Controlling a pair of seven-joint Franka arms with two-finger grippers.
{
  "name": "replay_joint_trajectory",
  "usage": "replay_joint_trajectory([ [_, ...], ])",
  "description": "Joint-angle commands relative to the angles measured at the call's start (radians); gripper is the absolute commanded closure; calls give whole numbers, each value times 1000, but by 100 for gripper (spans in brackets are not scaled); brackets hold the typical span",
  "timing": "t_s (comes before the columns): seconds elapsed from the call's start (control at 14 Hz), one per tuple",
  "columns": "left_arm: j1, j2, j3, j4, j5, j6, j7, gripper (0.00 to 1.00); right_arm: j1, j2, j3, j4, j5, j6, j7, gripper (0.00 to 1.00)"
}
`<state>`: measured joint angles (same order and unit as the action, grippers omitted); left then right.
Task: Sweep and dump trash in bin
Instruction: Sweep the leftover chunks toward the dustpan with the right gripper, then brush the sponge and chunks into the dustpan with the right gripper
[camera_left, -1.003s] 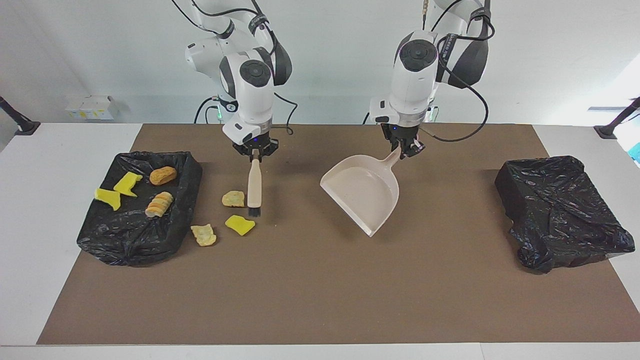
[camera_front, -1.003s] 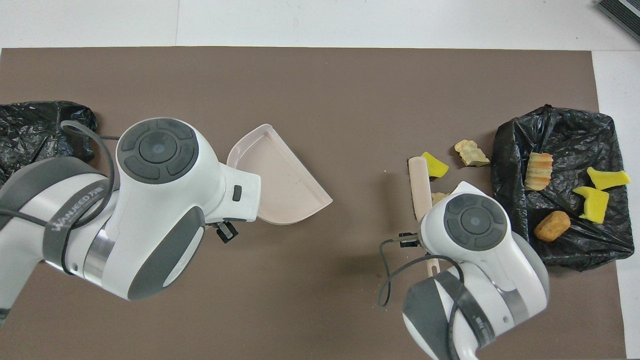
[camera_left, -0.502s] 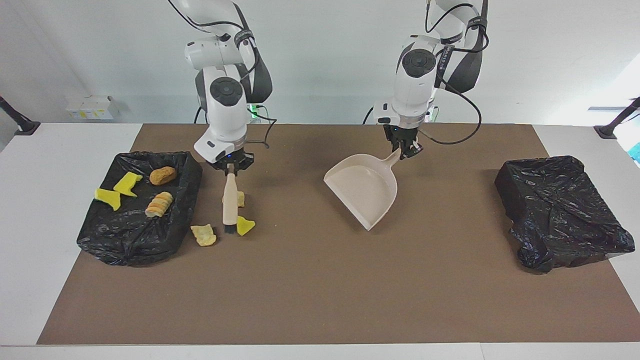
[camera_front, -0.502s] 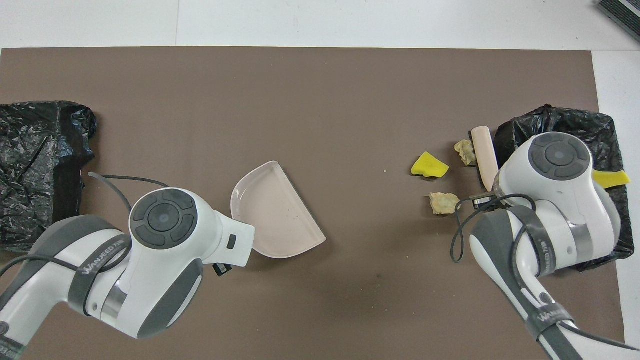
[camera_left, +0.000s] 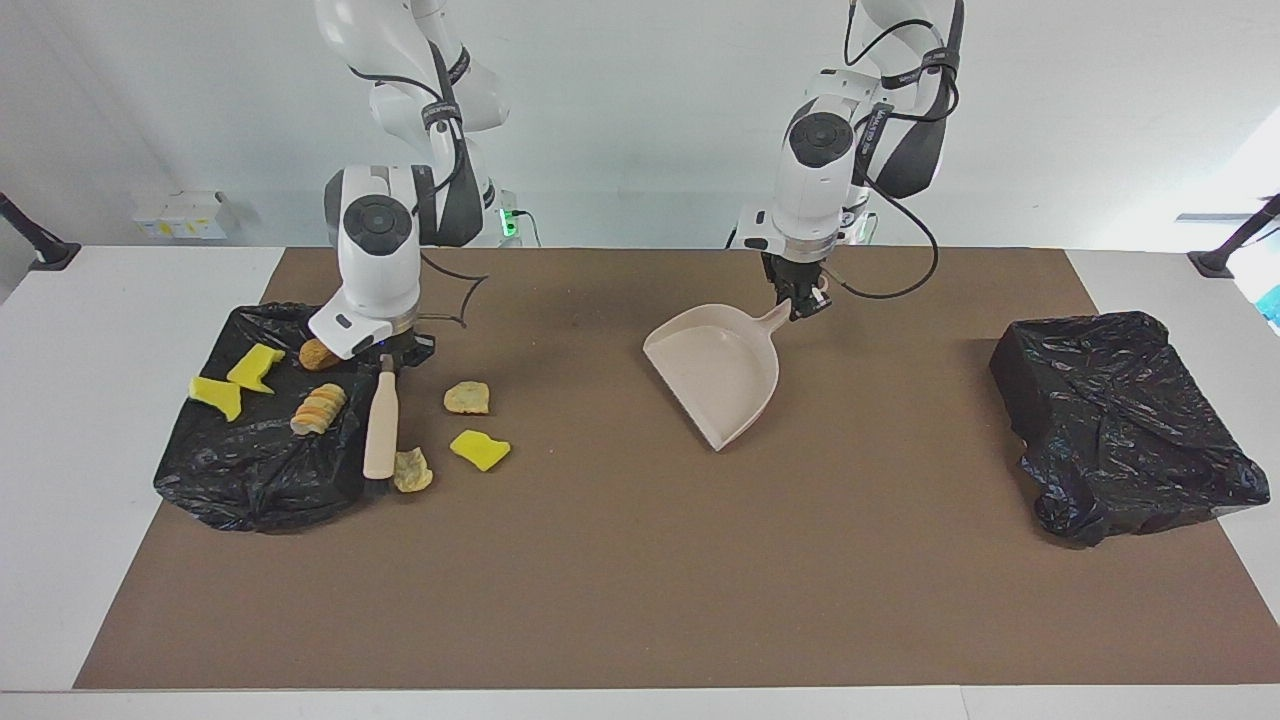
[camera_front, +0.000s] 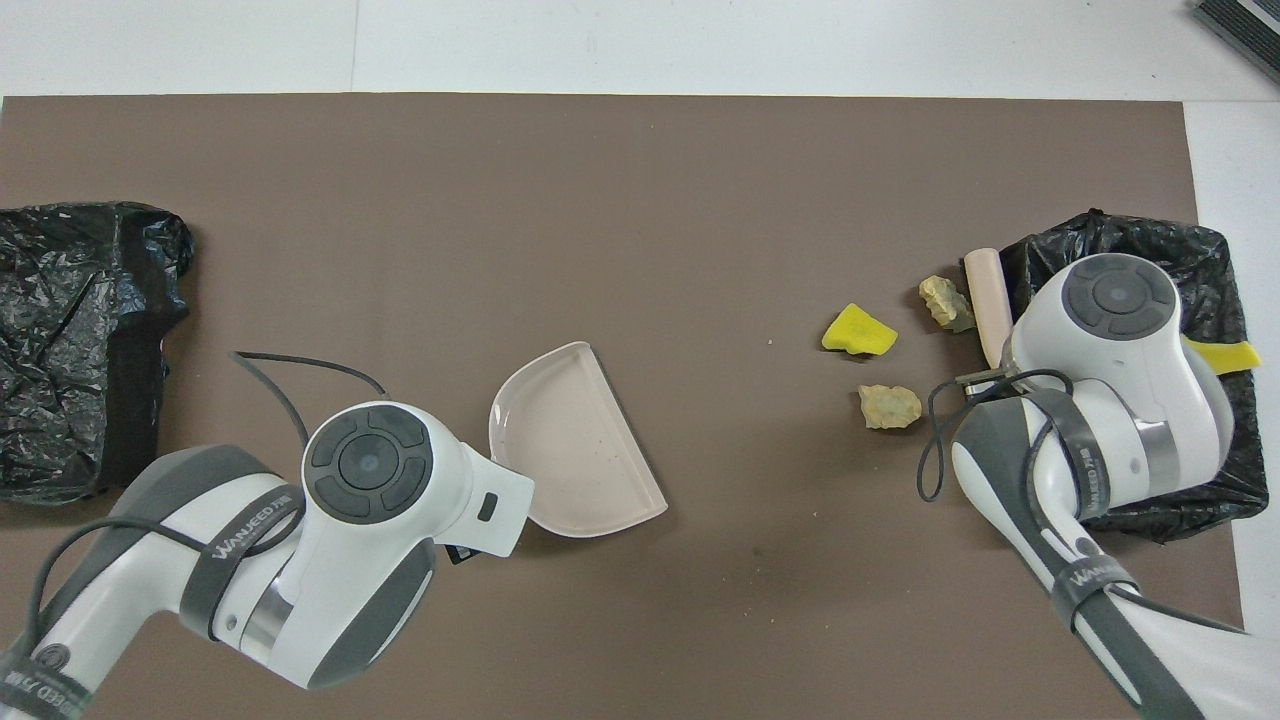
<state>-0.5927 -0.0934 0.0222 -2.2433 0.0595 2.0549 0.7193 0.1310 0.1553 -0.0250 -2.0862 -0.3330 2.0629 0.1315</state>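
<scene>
My right gripper (camera_left: 385, 356) is shut on the beige brush (camera_left: 380, 428) (camera_front: 985, 298). The brush's bristles are down at the edge of a black bag-lined tray (camera_left: 250, 470) (camera_front: 1205, 262), beside a tan chunk (camera_left: 411, 470) (camera_front: 945, 303). A yellow sponge piece (camera_left: 480, 449) (camera_front: 859, 332) and another tan chunk (camera_left: 467, 397) (camera_front: 889, 406) lie on the mat close by. On the tray lie two yellow pieces (camera_left: 216, 395) (camera_left: 254, 367), a bread chunk (camera_left: 319, 408) and a brown bun (camera_left: 316, 354). My left gripper (camera_left: 803, 300) is shut on the handle of the beige dustpan (camera_left: 715, 375) (camera_front: 575, 455), mid-table.
A black bag-covered bin (camera_left: 1120, 420) (camera_front: 70, 340) stands at the left arm's end of the table. A brown mat (camera_left: 640, 580) covers the table's middle. In the overhead view both arms' bodies hide their grippers.
My right gripper carried the brush over the three loose scraps toward the right arm's end, down to the tray's edge. My left gripper drew the dustpan a little nearer to the robots.
</scene>
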Motion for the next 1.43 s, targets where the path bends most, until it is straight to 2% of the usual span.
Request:
replay_joint_trajectory([
  [0.0, -10, 0, 9, -18, 34, 42, 46, 100, 44, 7, 5, 6, 40, -18, -6, 100],
  [0.79, -13, 12, 5, -32, 56, 54, 63, 100, 334, 1, 7, -3, 362, -95, 73, 100],
  [1.36, -48, -3, 2, -42, 56, 7, -90, 100, 518, -29, 19, -17, 713, -96, 72, 100],
])
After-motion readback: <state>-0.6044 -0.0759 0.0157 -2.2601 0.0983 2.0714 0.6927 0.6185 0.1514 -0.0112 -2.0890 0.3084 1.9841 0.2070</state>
